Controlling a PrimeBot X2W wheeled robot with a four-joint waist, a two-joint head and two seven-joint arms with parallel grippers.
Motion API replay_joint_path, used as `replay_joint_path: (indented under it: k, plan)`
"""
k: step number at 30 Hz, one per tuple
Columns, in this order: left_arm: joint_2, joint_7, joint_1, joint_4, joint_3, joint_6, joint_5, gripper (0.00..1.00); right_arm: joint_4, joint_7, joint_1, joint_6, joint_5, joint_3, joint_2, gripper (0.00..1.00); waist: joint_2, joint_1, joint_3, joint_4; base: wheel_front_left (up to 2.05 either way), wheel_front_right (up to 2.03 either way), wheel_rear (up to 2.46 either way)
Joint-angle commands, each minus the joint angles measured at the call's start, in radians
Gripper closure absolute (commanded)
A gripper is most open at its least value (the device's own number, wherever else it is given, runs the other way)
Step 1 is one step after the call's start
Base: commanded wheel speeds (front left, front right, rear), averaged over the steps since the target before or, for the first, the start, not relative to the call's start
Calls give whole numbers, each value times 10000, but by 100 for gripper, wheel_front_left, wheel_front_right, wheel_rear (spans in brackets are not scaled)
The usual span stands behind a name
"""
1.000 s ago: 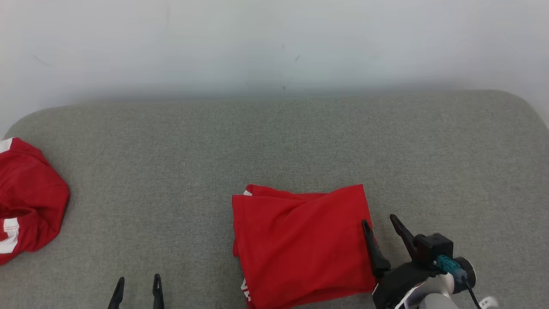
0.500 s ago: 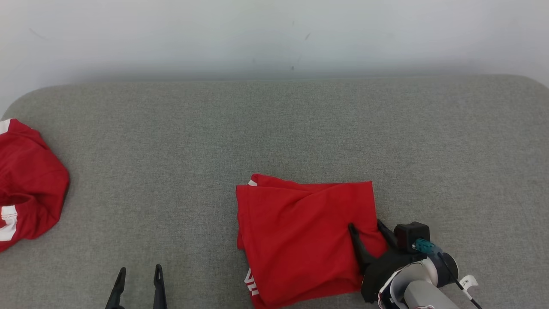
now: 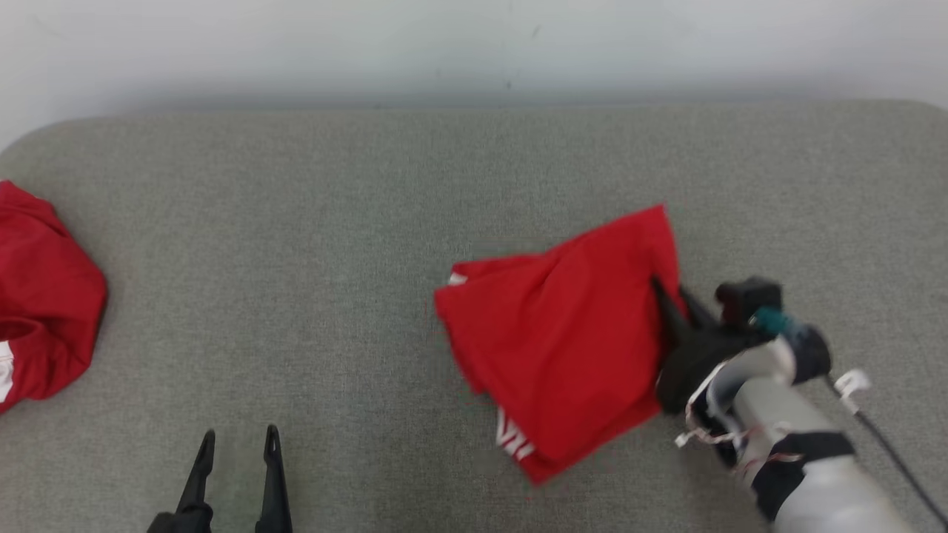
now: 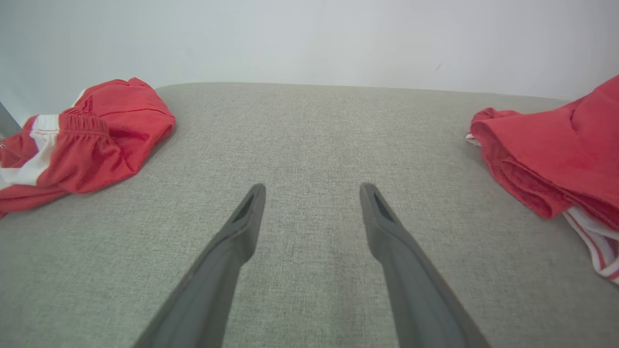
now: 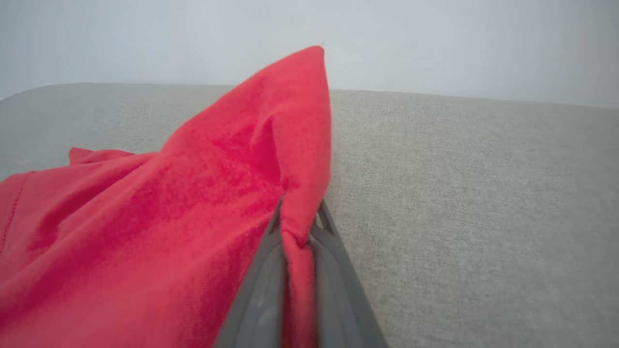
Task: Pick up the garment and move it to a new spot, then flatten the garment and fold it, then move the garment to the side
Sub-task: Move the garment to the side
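Note:
The folded red garment (image 3: 566,348) with white trim hangs tilted above the grey cushioned surface (image 3: 370,222), its right edge lifted. My right gripper (image 3: 674,296) is shut on that right edge; in the right wrist view the red cloth (image 5: 193,217) is pinched between the two fingers (image 5: 261,290). In the left wrist view the garment (image 4: 556,150) shows at the right edge. My left gripper (image 3: 235,440) stands open at the lower left, with nothing between its fingers (image 4: 232,241), just above the surface.
A second red garment (image 3: 44,296) with white stripes lies bunched at the surface's left edge, also in the left wrist view (image 4: 82,135). A pale wall (image 3: 474,44) runs behind the surface. Bare grey surface spreads between the two garments and to the far right.
My right gripper closed on the garment's right edge and lifted it up and to the right, tilting the fold. The head camera shifted downward a little. The left gripper stayed put.

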Motion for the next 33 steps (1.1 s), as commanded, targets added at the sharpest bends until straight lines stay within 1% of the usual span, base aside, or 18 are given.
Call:
replay_joint_path:
  k: [1, 7, 11, 17, 18, 23, 24, 27, 33]
  plan:
    - [-4, -32, -214, -109, -36, -56, -68, 0, 16, -2, -381, -25, 21, 35, -282, 100, -1, -1, 374, 8, 0, 0, 0]
    - [-2, -32, -705, -502, -196, -286, -35, 0, 224, 35, -1616, -25, -139, 265, -1289, 100, -1, -1, 1179, -17, 0, 0, 0]
    - [-1, -31, -1058, -929, -235, -426, 45, 0, 369, 169, -2323, -25, -193, 470, -2006, 100, -1, -1, 1755, -176, 0, 0, 0]
    - [-1, -31, -1414, -1523, -158, -675, 429, 0, 403, 463, -3223, -27, 60, 752, -2842, 100, -1, -1, 2511, -777, 0, 0, 0]
    - [12, -31, -1482, -1698, -127, -764, 529, 0, 413, 569, -3518, -26, 40, 859, -3125, 100, -1, -1, 2741, -971, 0, 0, 0]
    - [141, -31, -1701, -2168, -100, -933, 650, 0, 309, 787, -4365, -26, -47, 1075, -3713, 100, -1, -1, 3314, -1437, 0, 0, 0]
    - [141, -31, -1701, -2168, -100, -933, 650, 0, 309, 787, -4365, -26, -47, 1075, -3713, 100, -1, -1, 3314, -1437, 0, 0, 0]
    - [257, -30, -1782, -2426, -127, -982, 725, 0, 315, 943, -4886, -26, -141, 1199, -4134, 100, -1, -1, 3583, -1658, 0, 0, 0]
    - [482, -31, -1846, -2927, -124, -1022, 844, 0, 274, 1264, -5864, -26, -356, 1381, -4615, 100, -1, -1, 4175, -2027, 0, 0, 0]
